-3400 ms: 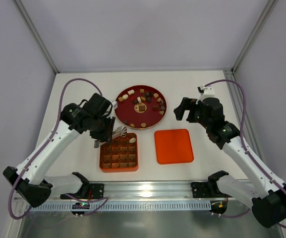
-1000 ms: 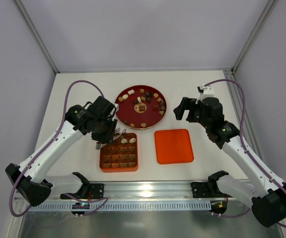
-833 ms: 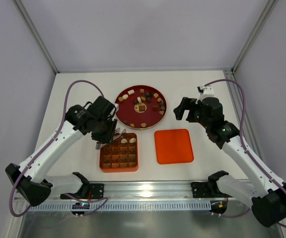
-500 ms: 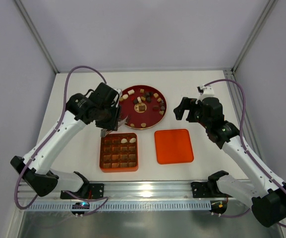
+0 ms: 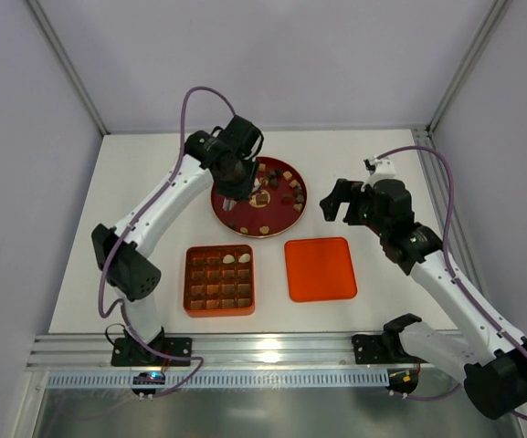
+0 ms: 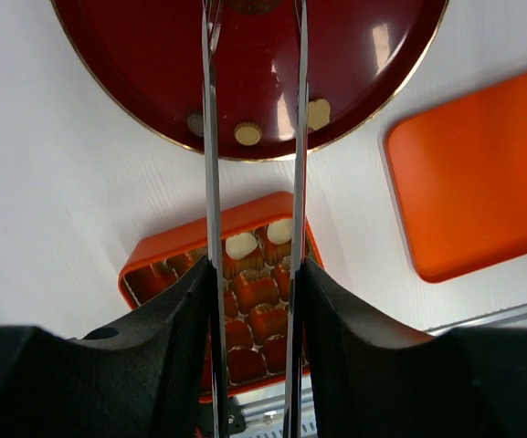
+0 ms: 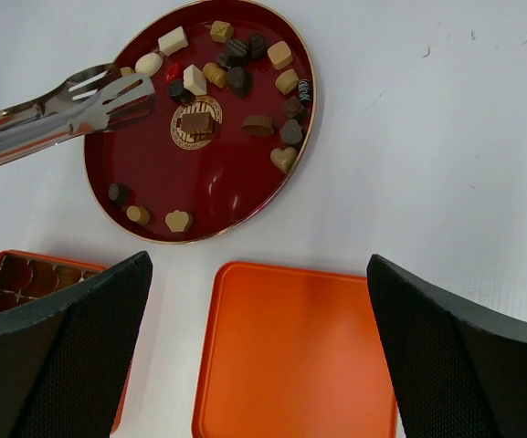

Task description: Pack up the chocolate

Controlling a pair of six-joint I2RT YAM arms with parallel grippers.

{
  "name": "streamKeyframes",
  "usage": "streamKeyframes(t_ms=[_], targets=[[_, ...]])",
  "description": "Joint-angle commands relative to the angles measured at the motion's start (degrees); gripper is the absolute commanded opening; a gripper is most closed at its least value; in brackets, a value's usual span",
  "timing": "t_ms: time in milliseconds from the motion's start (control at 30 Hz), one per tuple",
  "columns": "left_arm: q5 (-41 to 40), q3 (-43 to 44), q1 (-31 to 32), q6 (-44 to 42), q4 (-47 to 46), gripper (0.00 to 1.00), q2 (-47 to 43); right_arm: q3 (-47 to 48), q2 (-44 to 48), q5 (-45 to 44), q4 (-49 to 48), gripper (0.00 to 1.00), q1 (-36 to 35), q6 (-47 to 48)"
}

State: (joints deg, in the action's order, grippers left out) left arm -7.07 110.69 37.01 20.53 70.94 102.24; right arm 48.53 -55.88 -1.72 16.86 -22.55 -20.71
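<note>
— What lies nearest the arm bases?
— On the counter (image 5: 269, 274), the orange gridded box (image 5: 218, 280). Its flat lid (image 5: 320, 268) lies just beside it on the right, not touching. Two cream pieces of the chocolate (image 6: 242, 245) sit in the box's far row.
— And the right end effector (image 7: 258, 265)?
— It hovers above the lid's far edge, its fingers spread wide with nothing between them.
— The rest of the chocolate?
— It lies scattered on the round red plate (image 7: 236, 182) beyond the box, in dark, light brown and cream bits.
— The left end effector (image 6: 256, 269)?
— It is clamped on metal tongs (image 7: 71, 102), whose tips reach over the plate's left part. Whether they pinch a piece I cannot tell.
</note>
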Motion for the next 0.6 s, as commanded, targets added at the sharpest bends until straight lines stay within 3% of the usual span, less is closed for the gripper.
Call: streamKeyframes(t_ms=[0, 200, 567], targets=[[-0.49, 6.37, -0.28, -1.81, -1.16, 0.42, 4.10, 2.44, 1.56, 0.22, -0.34, 1.00, -0.31, 0.32], [-0.67, 9.63, -0.63, -1.90, -1.15, 0.43, 10.69, 2.18, 2.79, -0.04, 0.10, 1.00, -0.22, 0.49], [0.30, 9.01, -0.72, -1.38, -2.12, 0.43, 14.39, 1.65, 3.58, -0.31, 0.54, 1.00, -0.31, 0.93]])
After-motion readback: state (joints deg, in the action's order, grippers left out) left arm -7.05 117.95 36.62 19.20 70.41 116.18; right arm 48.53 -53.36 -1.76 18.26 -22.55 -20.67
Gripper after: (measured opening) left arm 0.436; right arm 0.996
